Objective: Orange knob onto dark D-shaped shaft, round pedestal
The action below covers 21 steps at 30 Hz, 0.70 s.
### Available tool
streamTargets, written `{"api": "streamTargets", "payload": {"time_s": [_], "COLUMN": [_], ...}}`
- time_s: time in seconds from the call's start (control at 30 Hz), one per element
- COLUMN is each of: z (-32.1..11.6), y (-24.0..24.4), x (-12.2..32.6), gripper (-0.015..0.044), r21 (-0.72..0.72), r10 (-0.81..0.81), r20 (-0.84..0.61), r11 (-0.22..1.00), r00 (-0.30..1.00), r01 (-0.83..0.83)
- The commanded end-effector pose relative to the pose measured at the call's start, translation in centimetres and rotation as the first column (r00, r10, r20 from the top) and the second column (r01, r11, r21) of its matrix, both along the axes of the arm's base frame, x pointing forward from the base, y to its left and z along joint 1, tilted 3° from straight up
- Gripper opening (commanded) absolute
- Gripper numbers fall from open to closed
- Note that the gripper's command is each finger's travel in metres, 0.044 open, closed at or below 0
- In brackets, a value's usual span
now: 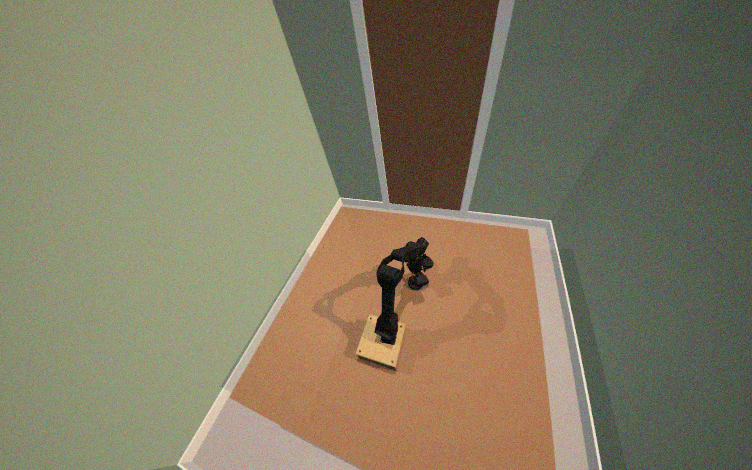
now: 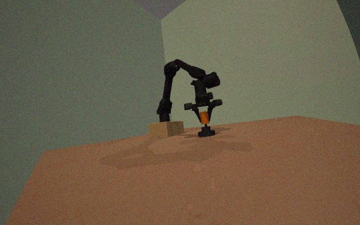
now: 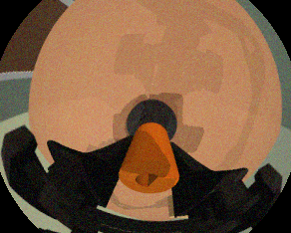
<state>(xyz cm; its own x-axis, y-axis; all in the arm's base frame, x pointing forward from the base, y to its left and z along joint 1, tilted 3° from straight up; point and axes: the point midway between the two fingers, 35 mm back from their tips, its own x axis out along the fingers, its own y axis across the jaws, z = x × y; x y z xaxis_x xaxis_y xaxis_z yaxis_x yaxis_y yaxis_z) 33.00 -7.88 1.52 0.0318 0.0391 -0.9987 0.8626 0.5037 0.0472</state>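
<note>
Above the round pedestal, an orange knob stands nearly upright at the top of a dark shaft, with part of the shaft showing between the knob and the stepped black base. The knob is a smooth, plain cylinder with a notch-like hole in its end nearest the wrist view. The claw grips it, one tapering black finger pressed to each side. The black arm rises from a pale, wood-toned block, bends at a high elbow and slopes down to a wrist that points the claw at the counter. The counter is orange-brown and matte, crossed by the arm's soft-edged shadows. Whether the hole's flat side matches the shaft's cannot be told.
</note>
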Motion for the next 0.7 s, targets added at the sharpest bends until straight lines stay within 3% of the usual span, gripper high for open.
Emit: {"api": "streamTargets", "payload": {"time_s": [0.0, 0.67], "z": [-0.02, -0.47], "y": [0.00, 0.07], "x": [0.04, -0.04], "gripper": [0.0000, 0.0000], "r21": [0.001, 0.000], "r10": [-0.044, -0.018], "r20": [0.000, 0.001], "r11": [0.999, 1.000], "r00": [0.999, 1.000], "r01": [0.044, 0.018]}}
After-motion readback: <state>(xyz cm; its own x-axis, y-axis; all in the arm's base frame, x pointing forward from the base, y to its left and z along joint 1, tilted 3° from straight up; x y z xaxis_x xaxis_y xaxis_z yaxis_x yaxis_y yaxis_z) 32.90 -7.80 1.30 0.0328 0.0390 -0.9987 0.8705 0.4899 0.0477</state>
